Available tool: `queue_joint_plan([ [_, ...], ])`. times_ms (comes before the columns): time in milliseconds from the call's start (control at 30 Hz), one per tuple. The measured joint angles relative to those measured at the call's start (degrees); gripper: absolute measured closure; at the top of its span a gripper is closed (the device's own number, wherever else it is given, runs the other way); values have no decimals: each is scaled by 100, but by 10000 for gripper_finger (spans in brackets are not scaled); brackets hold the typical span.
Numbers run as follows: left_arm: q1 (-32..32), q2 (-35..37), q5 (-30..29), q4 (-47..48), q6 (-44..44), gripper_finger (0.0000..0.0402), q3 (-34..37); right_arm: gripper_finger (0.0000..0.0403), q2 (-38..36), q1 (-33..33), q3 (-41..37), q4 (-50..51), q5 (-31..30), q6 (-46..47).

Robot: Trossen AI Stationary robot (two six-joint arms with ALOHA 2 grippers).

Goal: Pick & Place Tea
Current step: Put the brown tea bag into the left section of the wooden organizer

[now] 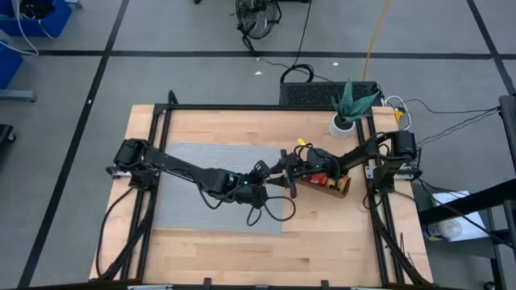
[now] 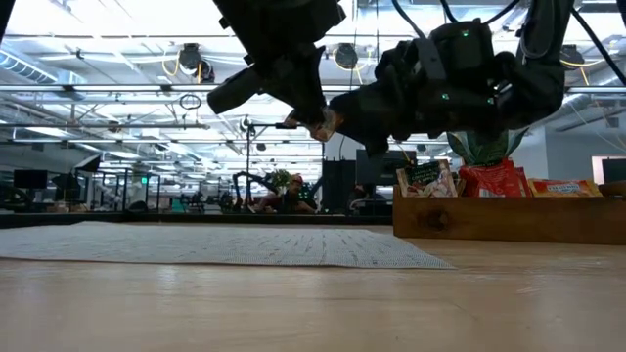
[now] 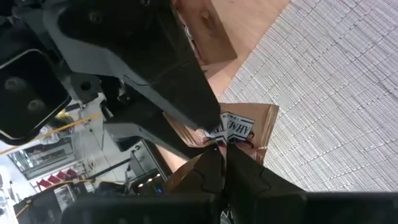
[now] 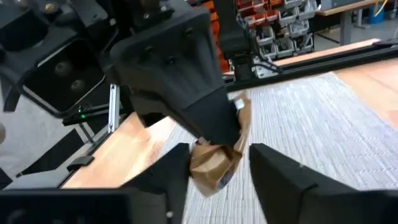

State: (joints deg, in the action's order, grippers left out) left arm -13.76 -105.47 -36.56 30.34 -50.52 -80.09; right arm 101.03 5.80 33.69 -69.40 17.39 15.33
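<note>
- The pale wooden table [image 2: 293, 303] lies bare in front of the wooden tray [image 2: 509, 217]. The grey woven mat [image 2: 225, 244] lies flat to one side of the tray, close beside it at table level.
- Just beside the tray on its mat side, both claws meet in the air, well clear of the surface.
- The left gripper [image 3: 221, 165] is pinched shut on one edge of a brown tea sachet [image 3: 258, 124] with a white label. The sachet hangs off the table between the two arms.
- The right gripper [image 4: 217, 152] stands open, one finger on each side of the sachet and neither touching it.
- Risk: the left claw holds only a thin edge. If it lets go before the right closes, the sachet would likely drop outside the tray.
- Risk: the paper looks crumpled and limp, so closing fingers could fold it or push it aside rather than grip it.
- Risk: the two claws are crowded together, so a small misalignment could knock finger against finger.
- In the tray, other sachets [image 2: 494, 181] stand on edge: red, yellow-orange and green-white. A careless placement could tip them.
- Beyond the tray stands a potted plant [image 1: 348, 109] in a white pot.
- Farther off is a large workshop hall with ceiling lights, racks and cables on the floor.
</note>
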Motion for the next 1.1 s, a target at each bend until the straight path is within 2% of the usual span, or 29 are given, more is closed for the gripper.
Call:
queue_joint_plan([
  [100, 1, 0, 8, 3, 67, 396, 4, 288, -39, -2, 0, 152, 61, -5],
  [233, 0, 0, 7, 7, 368, 388, 7, 382, -44, -18, 0, 181, 85, -357],
  [300, -11, 0, 31, 11, 742, 375, 9, 389, -44, -49, -2, 182, 51, -469],
  [400, -53, 2, 32, 16, 1842, 357, 9, 395, -44, -55, -17, 181, 9, -632],
  [667, -157, 505, 112, 625, 3551, 339, 11, 397, -581, -117, -528, 236, -1308, -1311],
  [767, -13, 733, 137, 616, 3909, 345, 11, 397, -911, -294, -779, 155, -1445, -1882],
  [833, 157, 805, 602, 527, 4053, 352, 11, 397, -1090, -445, -920, 97, -1440, -2176],
  [967, 650, 801, 2176, 87, 4370, 355, 11, 397, -1183, -710, -960, 62, -1449, -2573],
  [1100, 1102, 808, 3542, -348, 4611, 335, 11, 397, -1176, -798, -948, 154, -1469, -2745],
])
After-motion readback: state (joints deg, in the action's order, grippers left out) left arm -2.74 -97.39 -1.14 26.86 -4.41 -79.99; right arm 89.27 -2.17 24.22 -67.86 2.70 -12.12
